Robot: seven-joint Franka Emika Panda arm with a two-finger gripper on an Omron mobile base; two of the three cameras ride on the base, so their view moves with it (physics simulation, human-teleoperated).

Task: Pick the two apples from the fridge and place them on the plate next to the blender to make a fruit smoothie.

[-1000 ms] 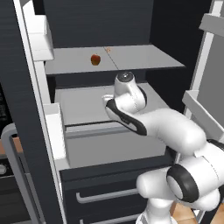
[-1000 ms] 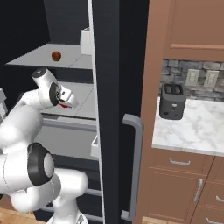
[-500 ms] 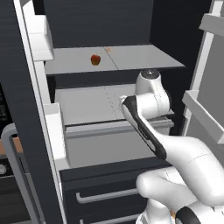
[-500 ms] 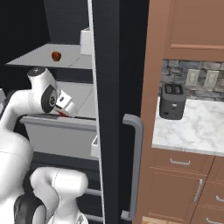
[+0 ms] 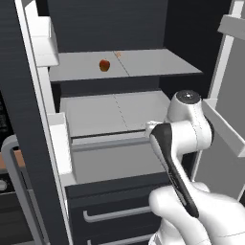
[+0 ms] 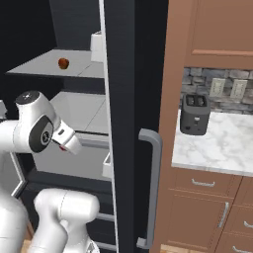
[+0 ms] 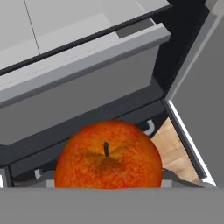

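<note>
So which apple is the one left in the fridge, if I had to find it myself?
Look into the open fridge with its black interior and find the upper pale grey shelf. Towards its left side sits a small dull red-brown apple, alone on the shelf. The other apple is bright red-orange and sits up close in the hand view, outside the shelves.

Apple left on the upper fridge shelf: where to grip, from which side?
Grip the dull red apple across its round middle, coming in level from the open fridge front. It sits free and upright on the pale shelf, with clear shelf on both flanks for the gripper's fingers.
</note>
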